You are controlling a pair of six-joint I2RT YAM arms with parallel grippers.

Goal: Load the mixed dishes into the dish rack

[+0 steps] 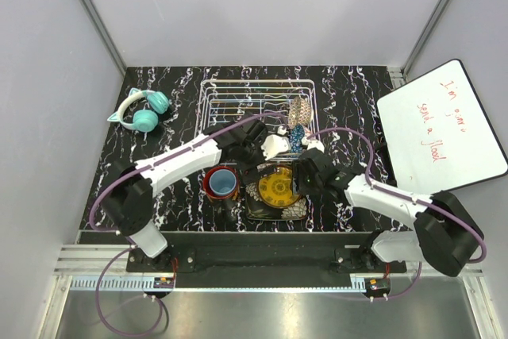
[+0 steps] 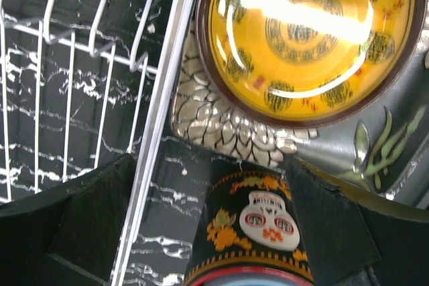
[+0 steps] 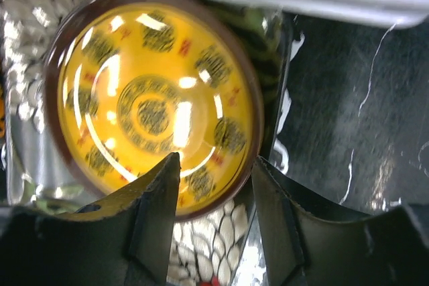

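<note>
beside the mug [image 2: 255, 226], the left gripper [image 2: 211, 162] gapes wide, its left finger clear of the mug. the cup [image 1: 223, 182] sits inside the mug, near the rack [image 1: 238, 97]. the right gripper [image 3: 216, 160] hangs over the yellow plate's [image 3: 154, 112] rim, jaws parted. that plate lies on the black plate [image 2: 221, 125]. the bowl [image 1: 300, 110] stands in the rack.

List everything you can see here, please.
dish rack: one, white, far middle
bowl: one, gold, on edge in rack
yellow plate: one, mustard, on square plate
square plate: one, black, in front of rack
mug: one, dark, left of plates
cup: one, light blue, inside mug
headphones: one, teal, far left
whiteboard: one, white, right
left gripper: one, black, open beside mug
right gripper: one, black, open over yellow plate
</note>
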